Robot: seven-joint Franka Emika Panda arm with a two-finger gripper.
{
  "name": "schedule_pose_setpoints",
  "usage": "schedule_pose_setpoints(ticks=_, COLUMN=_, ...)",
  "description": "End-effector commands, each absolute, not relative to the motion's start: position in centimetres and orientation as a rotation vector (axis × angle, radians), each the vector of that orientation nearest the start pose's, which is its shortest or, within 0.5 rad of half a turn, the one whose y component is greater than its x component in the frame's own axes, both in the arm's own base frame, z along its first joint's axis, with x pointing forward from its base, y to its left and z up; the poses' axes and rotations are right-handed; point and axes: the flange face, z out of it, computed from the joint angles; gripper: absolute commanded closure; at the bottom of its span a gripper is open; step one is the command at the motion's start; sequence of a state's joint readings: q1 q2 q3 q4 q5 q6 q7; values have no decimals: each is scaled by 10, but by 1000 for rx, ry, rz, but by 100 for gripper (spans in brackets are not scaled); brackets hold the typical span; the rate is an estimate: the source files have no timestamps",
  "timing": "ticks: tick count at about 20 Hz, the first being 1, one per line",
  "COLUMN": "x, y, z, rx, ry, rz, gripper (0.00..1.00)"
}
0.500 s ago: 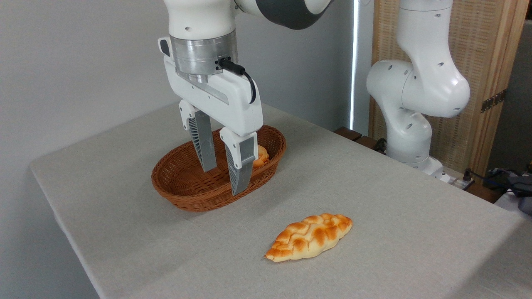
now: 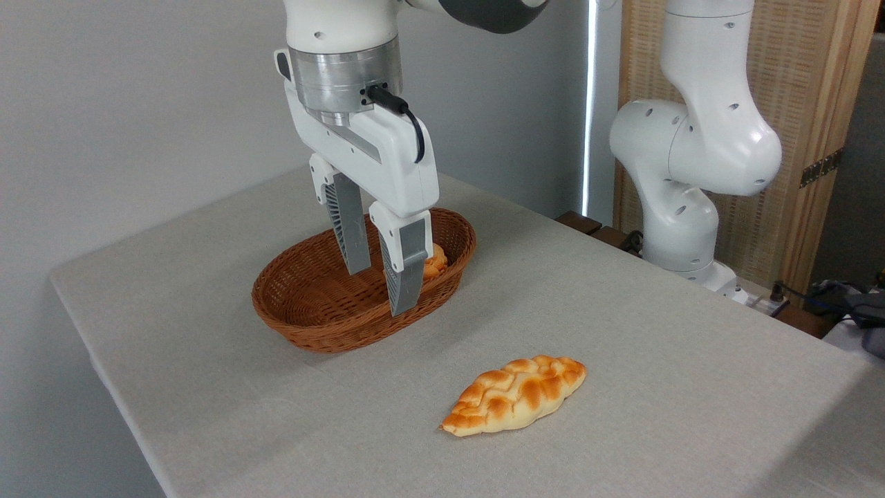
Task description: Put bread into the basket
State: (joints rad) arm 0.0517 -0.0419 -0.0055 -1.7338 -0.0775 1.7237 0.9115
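So the white two-finger robot hand (image 2: 382,287) is hanging over the oval reddish-brown wicker basket (image 2: 325,321), grey ribbed fingers pointing down, spread fully open with nothing between them, so it's empty. The thing it needs, the long golden-yellow braided loaf with toasted orange-brown bumps (image 2: 515,395), isn't in there yet. It's lying flat on the grey cloth-covered counter (image 2: 657,360), well clear of the basket, toward the camera and off to the picture's right of the hand. There's already a smaller rounder orange-brown bread piece (image 2: 435,262) in the far end of the basket, mostly hidden behind the fingers. What matters here, I think, is how the loaf lies: its long axis runs diagonally, low-left tip near the front edge, upper-right tip farther back. My guess is the hand needs to travel forward-right and come down across the narrow middle, fingers straddling the short width rather than lengthways. The gap looks wide enough for that loaf, so it wouldn't need to widen first.
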Motion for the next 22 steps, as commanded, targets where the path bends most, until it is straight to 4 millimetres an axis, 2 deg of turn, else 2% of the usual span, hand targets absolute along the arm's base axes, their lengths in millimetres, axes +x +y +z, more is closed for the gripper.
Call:
schedule_pose_setpoints(ticks=1, x=549, y=20, z=591, rx=-2928, ry=1346, rz=-105, gripper=0)
schedule_pose_setpoints(ticks=4, x=548, y=22, z=592, rx=-2931, ry=1342, rz=-104, gripper=0)
schedule_pose_setpoints(ticks=6, x=547, y=36, z=592, rx=-2951, ry=1307, rz=-110, gripper=0)
schedule_pose_setpoints(ticks=22, x=547, y=36, z=593, rx=-2947, ry=1313, rz=-112, gripper=0)
